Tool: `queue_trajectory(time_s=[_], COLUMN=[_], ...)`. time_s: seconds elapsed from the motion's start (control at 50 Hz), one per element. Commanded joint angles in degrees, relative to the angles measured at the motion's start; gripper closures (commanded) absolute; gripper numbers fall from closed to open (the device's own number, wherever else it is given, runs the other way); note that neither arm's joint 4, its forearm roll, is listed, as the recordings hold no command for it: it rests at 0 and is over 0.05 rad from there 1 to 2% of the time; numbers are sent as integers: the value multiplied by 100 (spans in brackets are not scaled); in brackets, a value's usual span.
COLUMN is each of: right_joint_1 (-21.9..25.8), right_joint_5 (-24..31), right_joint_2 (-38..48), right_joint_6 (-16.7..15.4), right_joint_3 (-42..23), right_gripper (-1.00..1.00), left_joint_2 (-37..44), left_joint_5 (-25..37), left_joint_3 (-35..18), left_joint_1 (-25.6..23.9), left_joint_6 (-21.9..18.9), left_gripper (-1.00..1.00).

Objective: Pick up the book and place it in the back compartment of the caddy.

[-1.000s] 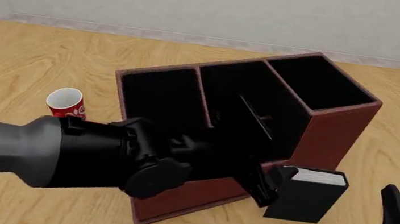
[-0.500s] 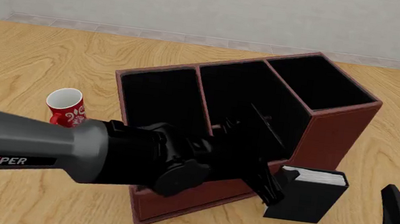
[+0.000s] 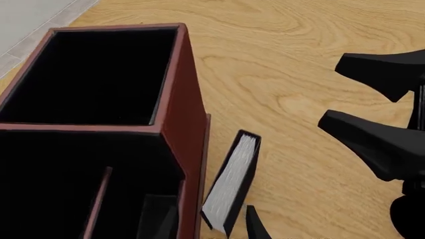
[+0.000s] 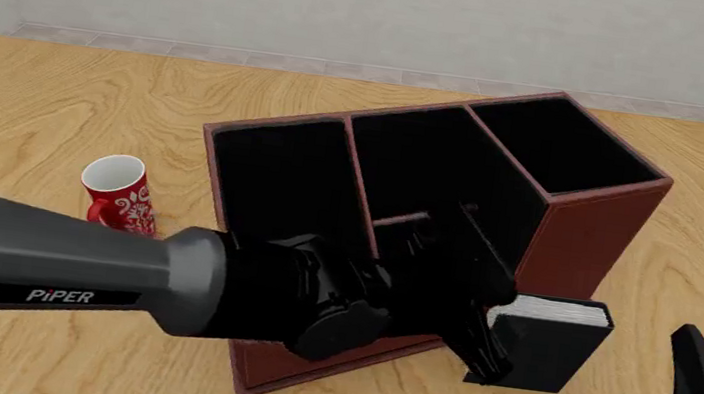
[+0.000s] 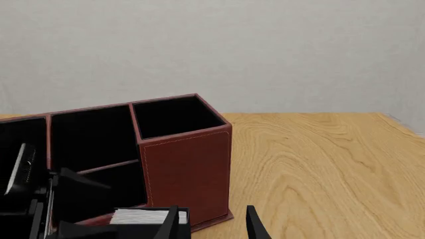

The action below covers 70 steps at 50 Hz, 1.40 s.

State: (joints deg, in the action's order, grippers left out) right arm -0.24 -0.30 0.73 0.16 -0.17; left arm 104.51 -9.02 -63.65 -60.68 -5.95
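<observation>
The big red-brown caddy point(image 5: 186, 169) sits on the wooden counter point(image 5: 319, 164), with a plain pale wall behind it. Its tall end cell is nearest, black inside. Next to it is a lower cell with a thin bar across it. The book point(image 5: 147, 217) stands just beside the caddy's tall wall, white pages up. Black parts of the other arm point(image 5: 66, 199) are beside the book. Two dark fingertips poke up at the edge.
</observation>
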Motion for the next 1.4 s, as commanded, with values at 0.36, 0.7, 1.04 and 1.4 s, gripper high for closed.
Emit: queue_trajectory(time_s=[0.36, 0.7, 1.04, 1.4], right_joint_1=[-3, -2, -5, -5], right_joint_5=[-19, 19, -35, 7], right_joint_2=[32, -24, 39, -12], right_joint_6=[13, -9, 9, -5], right_joint_3=[1, -5, 5, -1], right_gripper=[-100, -100, -100, -100], left_joint_2=[434, 696, 805, 440], left_joint_5=[-14, 100, 147, 30], left_joint_3=[-59, -248, -325, -111], left_joint_1=[-84, -207, -209, -211], left_joint_6=[-49, -57, -43, 174], left_gripper=[-100, -100, -100, 100])
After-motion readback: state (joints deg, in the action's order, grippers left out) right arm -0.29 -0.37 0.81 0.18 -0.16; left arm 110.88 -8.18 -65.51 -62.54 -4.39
